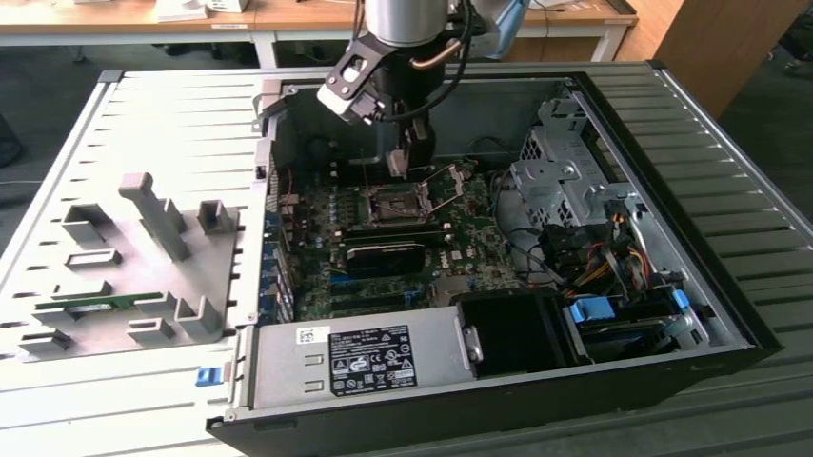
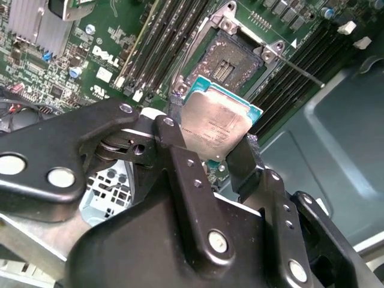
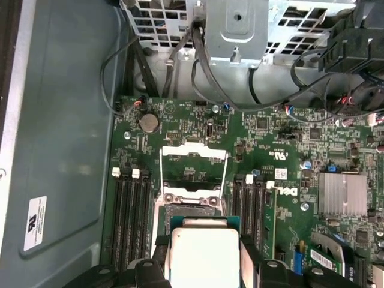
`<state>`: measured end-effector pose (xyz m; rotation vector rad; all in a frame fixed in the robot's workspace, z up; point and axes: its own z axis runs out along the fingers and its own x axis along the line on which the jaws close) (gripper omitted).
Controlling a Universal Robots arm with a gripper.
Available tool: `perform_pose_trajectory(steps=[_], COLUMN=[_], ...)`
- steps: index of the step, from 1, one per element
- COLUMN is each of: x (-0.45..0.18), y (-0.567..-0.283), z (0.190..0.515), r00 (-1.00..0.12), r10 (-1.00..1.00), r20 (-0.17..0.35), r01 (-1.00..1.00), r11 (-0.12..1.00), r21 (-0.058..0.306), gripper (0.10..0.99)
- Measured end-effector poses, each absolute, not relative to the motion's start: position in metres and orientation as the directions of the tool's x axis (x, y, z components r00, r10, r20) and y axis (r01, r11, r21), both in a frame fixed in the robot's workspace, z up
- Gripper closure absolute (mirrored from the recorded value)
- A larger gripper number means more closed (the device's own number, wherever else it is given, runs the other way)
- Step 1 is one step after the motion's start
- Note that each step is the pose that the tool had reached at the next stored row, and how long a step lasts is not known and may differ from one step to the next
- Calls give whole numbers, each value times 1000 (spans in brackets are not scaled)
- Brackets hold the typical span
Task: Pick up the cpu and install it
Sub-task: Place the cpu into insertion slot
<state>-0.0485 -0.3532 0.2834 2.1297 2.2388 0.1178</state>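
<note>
Two fingers of the gripper (image 2: 211, 133) clamp the cpu (image 2: 219, 120) by opposite edges, hovering just above the open motherboard socket (image 2: 231, 60), whose metal frame (image 3: 193, 150) stands raised.

The cpu (image 3: 204, 252) has a silver-grey metal top edged in teal-green, and the hand (image 2: 215, 126) is matte black with silver screws. The motherboard (image 3: 270, 138) is dark green with black memory slots (image 3: 129, 216), and the ribbed surface (image 1: 166, 124) is pale grey.

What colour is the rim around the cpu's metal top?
Teal-green, framing the silver-grey top of the cpu; clearest in the second wrist view.
</note>
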Motion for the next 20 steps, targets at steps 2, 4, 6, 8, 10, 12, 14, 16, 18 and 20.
perform_pose_trajectory(steps=[2, 4, 6, 8, 10, 12, 14, 16, 18, 20], x=[-50, -51, -52, -52, -52, -52, -52, -53, -53, -53], y=[-353, -353, -352, -351, -351, -350, -349, -349, -349, -348], z=[282, 279, 277, 274, 271, 268, 266, 262, 259, 256], r00=[-50, -50, -50, -49, -49, -49, -48, -48, -48, -48], r10=[999, 999, 999, 999, 999, 999, 999, 999, 999, 999], r20=[17, 17, 17, 17, 17, 17, 17, 17, 17, 17], r01=[995, 995, 995, 995, 995, 995, 995, 995, 995, 995], r11=[49, 48, 48, 48, 47, 47, 47, 47, 46, 46], r21=[89, 89, 89, 89, 89, 89, 89, 89, 89, 89], gripper=[545, 545, 545, 545, 545, 545, 545, 545, 545, 545])
